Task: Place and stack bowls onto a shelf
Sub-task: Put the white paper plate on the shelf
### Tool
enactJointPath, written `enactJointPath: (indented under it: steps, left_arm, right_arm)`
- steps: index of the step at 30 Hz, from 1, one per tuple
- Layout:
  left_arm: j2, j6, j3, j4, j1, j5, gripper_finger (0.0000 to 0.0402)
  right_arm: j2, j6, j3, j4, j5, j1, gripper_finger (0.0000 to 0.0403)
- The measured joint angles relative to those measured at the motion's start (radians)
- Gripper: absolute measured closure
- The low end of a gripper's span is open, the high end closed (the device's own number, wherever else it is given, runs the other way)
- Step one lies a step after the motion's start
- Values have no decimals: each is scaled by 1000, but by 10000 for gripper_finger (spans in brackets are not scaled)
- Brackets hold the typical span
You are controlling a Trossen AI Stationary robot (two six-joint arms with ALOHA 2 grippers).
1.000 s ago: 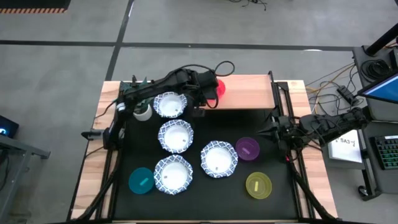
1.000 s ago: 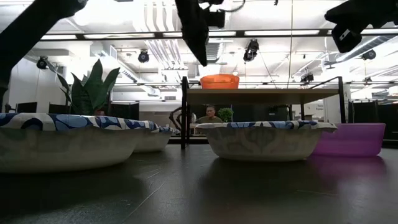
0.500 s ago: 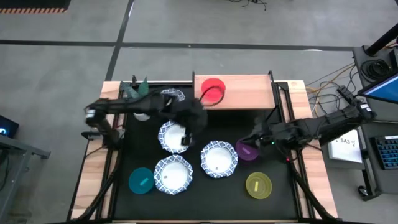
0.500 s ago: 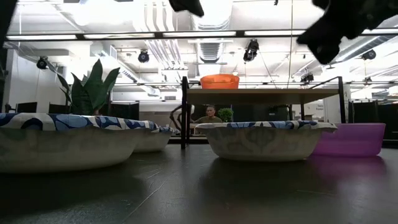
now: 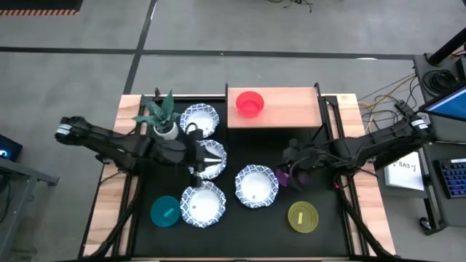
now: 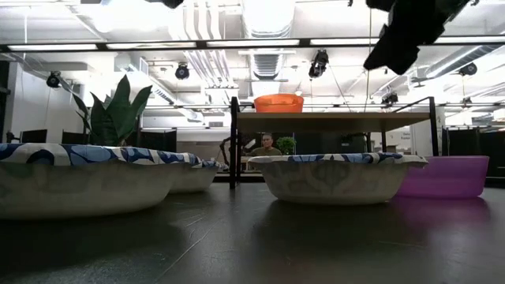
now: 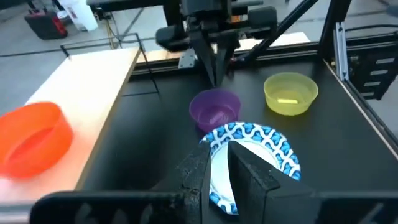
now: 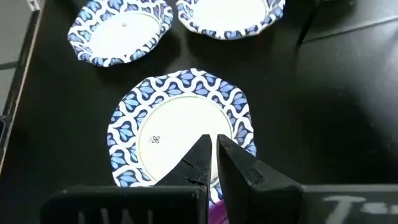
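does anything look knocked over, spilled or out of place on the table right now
Nothing stands out. The red bowl sits upright on the shelf, and the patterned bowls, such as the one at, rest flat and apart on the table. The plant pot stands upright.

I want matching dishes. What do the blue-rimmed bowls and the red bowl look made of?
Blue-rimmed bowls: probably paper or thin pressed board, judging by the fluted scalloped rims and matte printed pattern. Red bowl: likely plastic, with a smooth, uniform colour and slight sheen. Neither is certain.
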Motion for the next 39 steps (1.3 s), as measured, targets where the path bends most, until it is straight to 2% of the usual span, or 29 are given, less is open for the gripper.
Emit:
enactJointPath:
  steps: [4, 9, 16, 26, 32, 34, 36, 39]
  left_arm:
    - [-107, 16, -146, 121, 0, -3, 364]
    - [-207, 115, -304, 247, 1, -4, 364]
    - [-318, 206, -454, 373, 2, -4, 364]
    - [-406, 205, -509, 383, 4, -20, 364]
    - [-419, 198, -511, 385, 4, -20, 364]
    - [-418, 198, -511, 381, 4, -20, 364]
    - [-417, 198, -511, 380, 4, -20, 364]
    - [-419, 198, -511, 378, 4, -20, 364]
  right_arm:
    - [78, 29, 64, -85, 0, 0, 387]
    - [184, 88, 130, -186, 0, 0, 387]
    - [318, 100, 210, -232, -7, 0, 387]
    - [440, 7, 313, -239, -28, 0, 375]
    - [488, -9, 342, -257, -34, 0, 374]
    - [502, -8, 342, -258, -1, 0, 374]
    - [511, 18, 342, -281, 94, 0, 375]
    - [521, -55, 340, -271, 66, -1, 390]
